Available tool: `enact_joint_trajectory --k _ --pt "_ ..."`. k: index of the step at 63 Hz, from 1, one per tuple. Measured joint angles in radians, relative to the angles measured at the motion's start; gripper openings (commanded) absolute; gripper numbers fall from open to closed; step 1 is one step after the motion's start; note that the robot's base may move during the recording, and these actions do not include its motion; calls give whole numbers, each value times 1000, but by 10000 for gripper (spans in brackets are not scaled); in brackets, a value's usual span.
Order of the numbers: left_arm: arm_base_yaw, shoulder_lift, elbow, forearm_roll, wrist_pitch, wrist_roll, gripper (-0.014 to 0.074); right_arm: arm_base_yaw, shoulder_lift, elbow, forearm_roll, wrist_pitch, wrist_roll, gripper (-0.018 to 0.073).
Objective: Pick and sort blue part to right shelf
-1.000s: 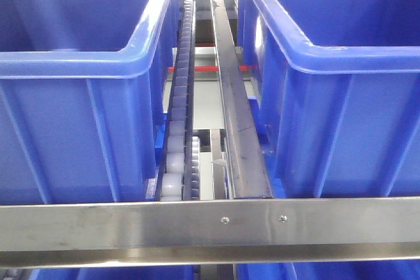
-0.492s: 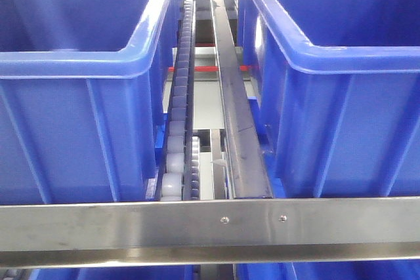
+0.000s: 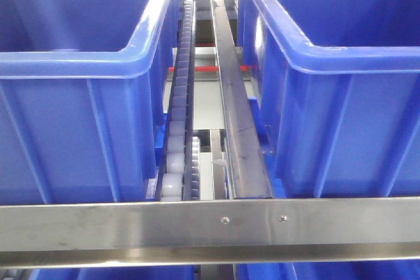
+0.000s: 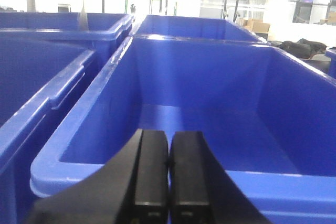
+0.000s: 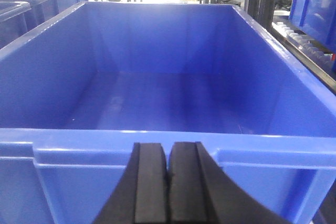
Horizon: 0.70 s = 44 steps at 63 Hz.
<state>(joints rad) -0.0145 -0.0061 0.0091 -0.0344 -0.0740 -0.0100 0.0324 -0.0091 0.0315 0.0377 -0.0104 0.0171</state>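
The right shelf (image 3: 216,227) is a steel frame bearing deep glossy blue bins (image 3: 341,96); both grippers' jaws are clenched, gripping nothing.

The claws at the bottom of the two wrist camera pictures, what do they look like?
Both look alike. The left claw and the right claw are matte black, each made of two flat rectangular fingers that flare outward into a wider black base. No cables, markings or coverings show on either.

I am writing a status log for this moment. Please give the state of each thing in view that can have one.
Left end effector: shut, holding nothing.
Right end effector: shut, holding nothing.
Blue bin before the left end effector: open, empty.
Blue bin before the right end effector: open, empty.
Blue part: not in view.
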Motion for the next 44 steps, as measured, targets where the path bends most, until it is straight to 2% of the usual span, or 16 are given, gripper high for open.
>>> enact_joint_trajectory --k 44 --pt "0 0 0 10 8 1 136 0 0 0 0 0 0 57"
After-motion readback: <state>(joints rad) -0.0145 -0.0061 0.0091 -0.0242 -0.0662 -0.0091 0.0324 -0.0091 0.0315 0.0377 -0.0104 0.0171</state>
